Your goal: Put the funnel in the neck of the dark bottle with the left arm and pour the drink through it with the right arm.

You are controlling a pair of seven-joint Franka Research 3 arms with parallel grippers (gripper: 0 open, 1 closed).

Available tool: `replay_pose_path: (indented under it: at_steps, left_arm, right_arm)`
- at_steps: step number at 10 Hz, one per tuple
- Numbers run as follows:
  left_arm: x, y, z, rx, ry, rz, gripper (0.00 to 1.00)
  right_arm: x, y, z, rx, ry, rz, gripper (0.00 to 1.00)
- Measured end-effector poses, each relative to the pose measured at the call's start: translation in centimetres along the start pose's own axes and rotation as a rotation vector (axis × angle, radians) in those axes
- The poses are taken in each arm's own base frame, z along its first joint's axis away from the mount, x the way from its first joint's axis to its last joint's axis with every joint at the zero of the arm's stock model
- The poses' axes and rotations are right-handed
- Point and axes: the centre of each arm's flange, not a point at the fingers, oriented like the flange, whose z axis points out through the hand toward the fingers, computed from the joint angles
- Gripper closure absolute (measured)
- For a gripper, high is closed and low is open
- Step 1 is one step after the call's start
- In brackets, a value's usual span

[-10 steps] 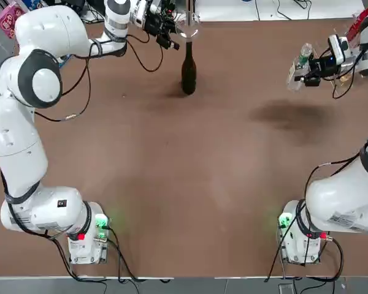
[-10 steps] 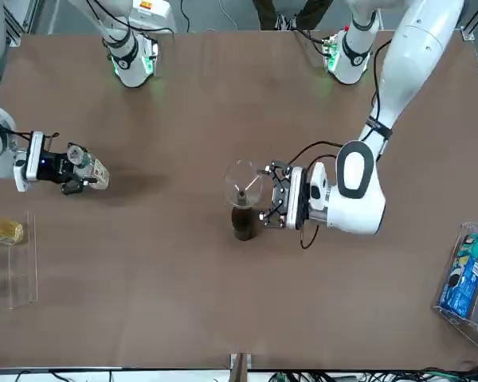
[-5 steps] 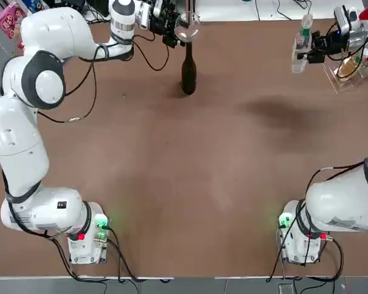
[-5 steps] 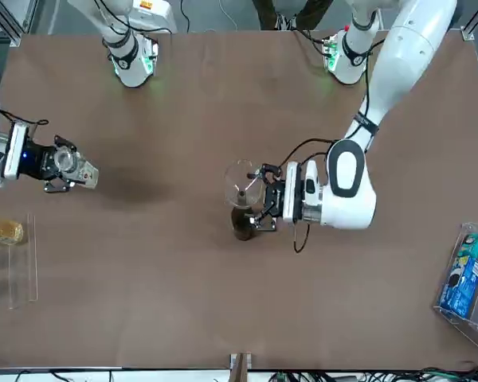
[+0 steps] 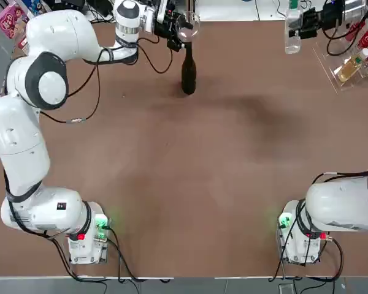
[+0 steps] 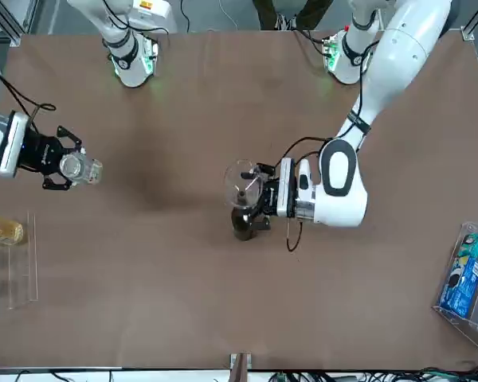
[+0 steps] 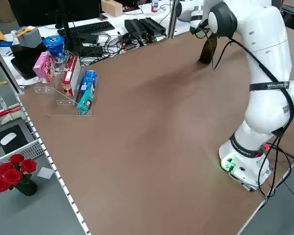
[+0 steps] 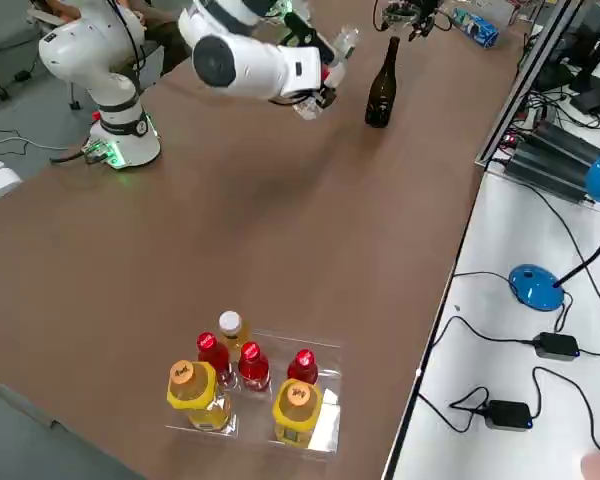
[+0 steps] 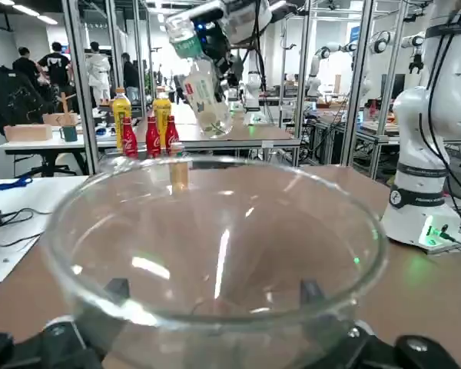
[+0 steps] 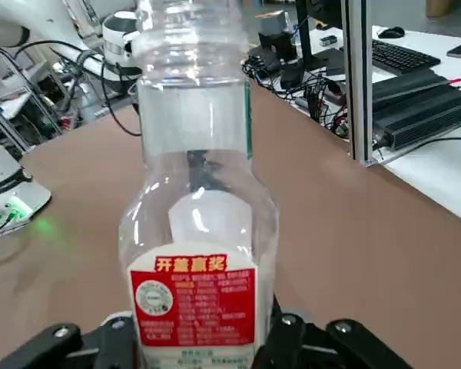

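Observation:
The dark bottle (image 5: 188,73) (image 6: 240,227) (image 8: 381,85) stands upright at the far middle of the table. The clear funnel (image 5: 187,24) (image 6: 240,185) (image 9: 215,246) sits in its neck. My left gripper (image 5: 175,27) (image 6: 261,200) is open, level with the neck, its fingers on either side of the funnel's lower part. My right gripper (image 5: 308,21) (image 6: 57,163) (image 10: 192,338) is shut on the drink (image 5: 292,24) (image 6: 81,168) (image 10: 194,231), a small clear bottle with no cap. It hangs in the air at the far right, well away from the funnel.
A clear rack (image 5: 346,73) (image 8: 325,420) with a yellowish bottle (image 6: 1,231) and red cola bottles (image 8: 250,365) stands at the far right edge. A clear stand (image 6: 456,314) (image 7: 63,104) with boxes is on the left side. People stand beyond the table in the left wrist view.
The right arm has carried the drink toward the table's far edge and slightly toward the middle. The left gripper has moved in closer around the funnel. Funnel and dark bottle stay put.

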Motion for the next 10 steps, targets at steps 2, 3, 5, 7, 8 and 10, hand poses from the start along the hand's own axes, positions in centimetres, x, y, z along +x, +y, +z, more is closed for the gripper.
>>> replay_pose_path:
  at_steps: [2,3,5,7,8,10]
  left_arm:
    - [-0.4,0.3,1.2,-0.003,0.019,-0.021,0.0]
    - [-0.9,0.3,1.3,-0.001,0.027,-0.032,0.0]
    - [-1.4,0.3,1.4,0.0,0.036,-0.044,0.03]
    - [-1.3,0.3,1.5,0.002,0.042,-0.047,0.05]
    - [-1.2,0.3,1.4,0.003,0.043,-0.046,0.07]
    - [-1.3,0.1,1.0,0.007,0.045,-0.026,0.19]
  right_arm:
    - [3.4,-2.2,0.9,-0.033,-0.06,0.052,0.49]
    - [5.4,-3.5,1.6,-0.053,-0.086,0.087,0.49]
    - [9.5,-6.8,3.4,-0.102,-0.131,0.153,0.49]
    - [13.0,-10.5,6.1,-0.145,-0.171,0.204,0.49]
    - [14.3,-12.1,7.2,-0.166,-0.188,0.237,0.49]
    - [16.4,-15.3,9.6,-0.207,-0.221,0.307,0.49]
